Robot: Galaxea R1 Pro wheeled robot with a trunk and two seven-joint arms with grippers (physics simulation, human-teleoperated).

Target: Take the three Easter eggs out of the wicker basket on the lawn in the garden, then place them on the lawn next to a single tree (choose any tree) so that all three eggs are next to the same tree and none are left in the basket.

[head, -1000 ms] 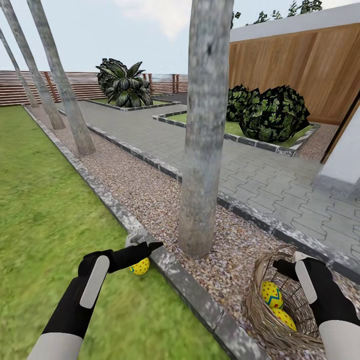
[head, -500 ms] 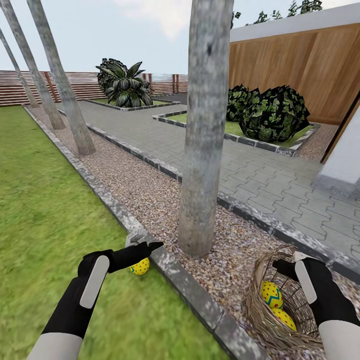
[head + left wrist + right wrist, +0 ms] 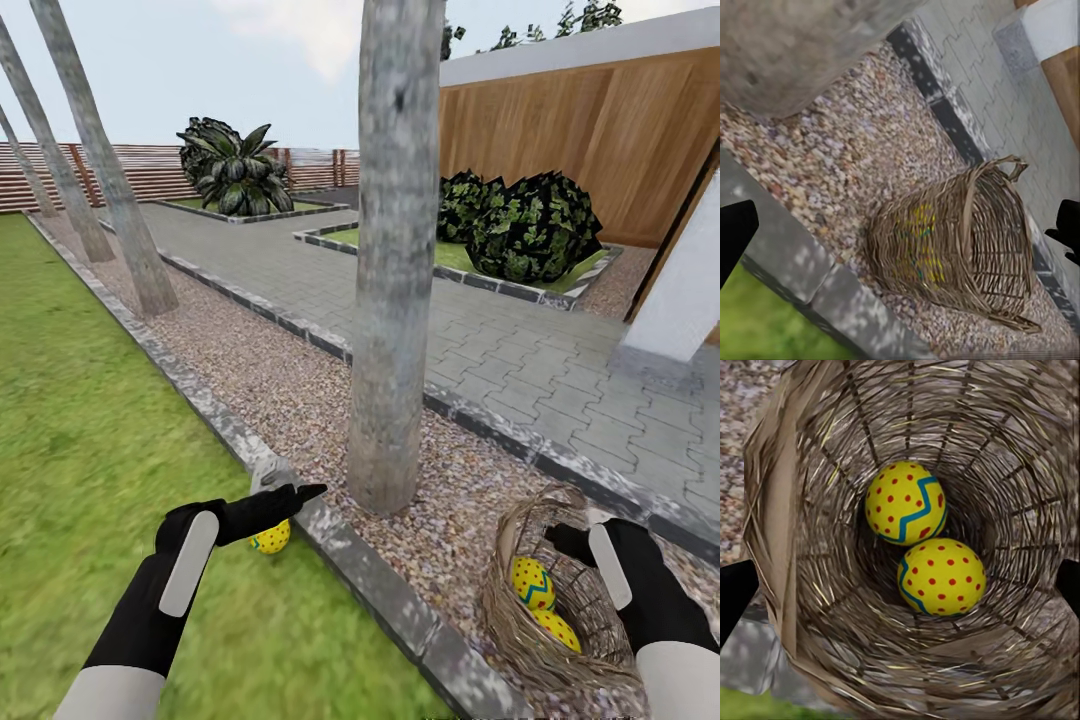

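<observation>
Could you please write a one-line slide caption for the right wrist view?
Two Easter eggs lie touching inside the wicker basket.

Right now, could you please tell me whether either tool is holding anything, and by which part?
Nothing is held. Left tool open over the kerb; right tool open at the basket.

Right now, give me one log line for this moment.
eggs: one on lawn by kerb, two in basket | basket: on gravel | left fingers: over kerb
</observation>
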